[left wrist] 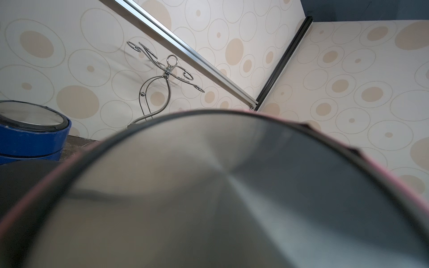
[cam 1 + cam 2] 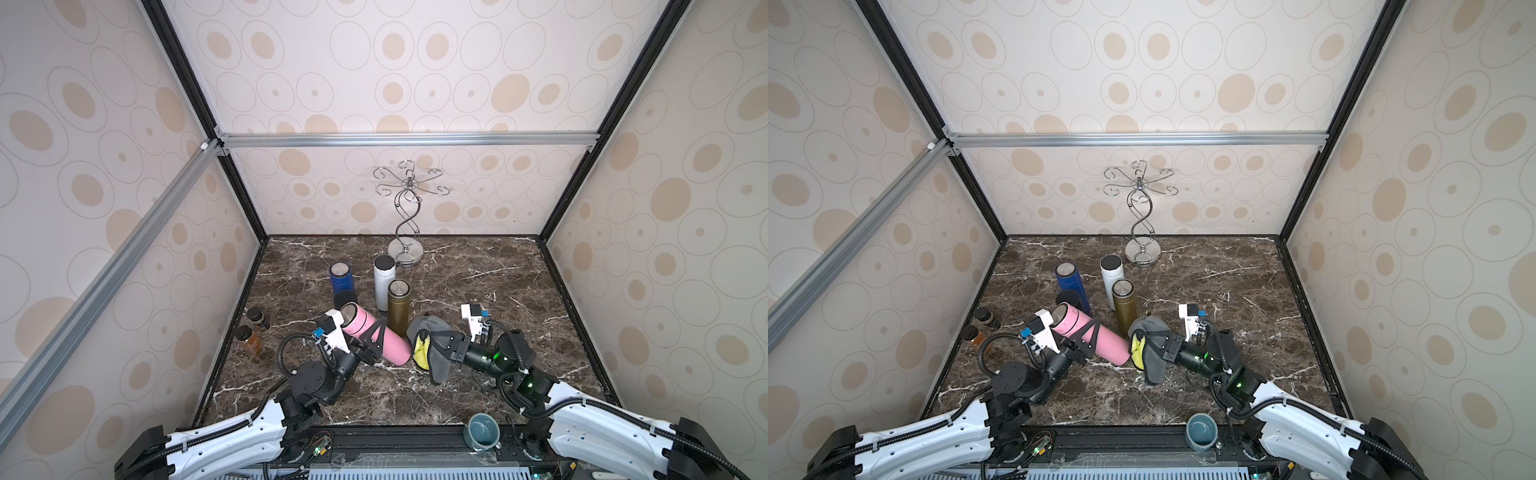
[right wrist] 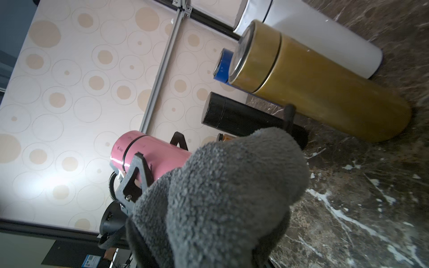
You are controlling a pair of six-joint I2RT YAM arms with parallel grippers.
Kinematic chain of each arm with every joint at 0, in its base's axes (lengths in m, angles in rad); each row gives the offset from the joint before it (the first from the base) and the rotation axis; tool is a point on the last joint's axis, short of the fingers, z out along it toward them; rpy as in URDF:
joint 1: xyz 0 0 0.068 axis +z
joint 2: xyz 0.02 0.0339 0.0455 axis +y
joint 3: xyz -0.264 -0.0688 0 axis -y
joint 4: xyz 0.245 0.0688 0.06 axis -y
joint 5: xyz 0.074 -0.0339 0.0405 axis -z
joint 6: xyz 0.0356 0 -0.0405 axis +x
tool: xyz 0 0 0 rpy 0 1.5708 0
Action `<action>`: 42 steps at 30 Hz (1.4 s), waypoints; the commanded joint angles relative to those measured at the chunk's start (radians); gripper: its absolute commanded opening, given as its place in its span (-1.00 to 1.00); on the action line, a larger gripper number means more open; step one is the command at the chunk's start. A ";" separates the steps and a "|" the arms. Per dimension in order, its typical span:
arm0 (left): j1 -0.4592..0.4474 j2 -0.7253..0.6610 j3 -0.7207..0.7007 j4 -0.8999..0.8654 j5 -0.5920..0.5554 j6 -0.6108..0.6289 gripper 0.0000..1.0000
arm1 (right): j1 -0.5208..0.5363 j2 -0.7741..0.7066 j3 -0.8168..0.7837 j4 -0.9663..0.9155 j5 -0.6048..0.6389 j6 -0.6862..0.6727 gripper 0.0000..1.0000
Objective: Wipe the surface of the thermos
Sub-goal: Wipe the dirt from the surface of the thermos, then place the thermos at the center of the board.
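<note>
top views show the left hand (image 2: 374, 338) clamped around the pink thermos (image 2: 392, 347), held tilted low over the counter (image 2: 457, 395), lid end raised. the right hand (image 2: 428, 336), closed on a grey-and-yellow cloth (image 2: 440, 361), presses it against the thermos's lower end. wiping seems barely begun, with most of the body apparently left to cover.

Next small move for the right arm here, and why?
Probably slide the right hand with the gray cloth along the pink thermos toward the left hand. The cloth sits bunched at the thermos's bottom end, the left hand holds the tilted body near its middle, and most of the pink side is bare.
</note>
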 commanded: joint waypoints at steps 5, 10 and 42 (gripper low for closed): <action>-0.001 0.049 0.114 0.012 0.068 0.046 -1.00 | -0.027 -0.159 0.051 -0.599 0.244 -0.094 -1.00; -0.003 0.150 0.217 -0.027 0.141 0.056 -1.00 | -0.046 -0.145 0.051 -0.662 0.273 -0.123 -1.00; 0.028 1.097 1.277 -0.381 0.191 0.401 -1.00 | -0.118 -0.240 -0.020 -0.802 0.399 -0.180 -1.00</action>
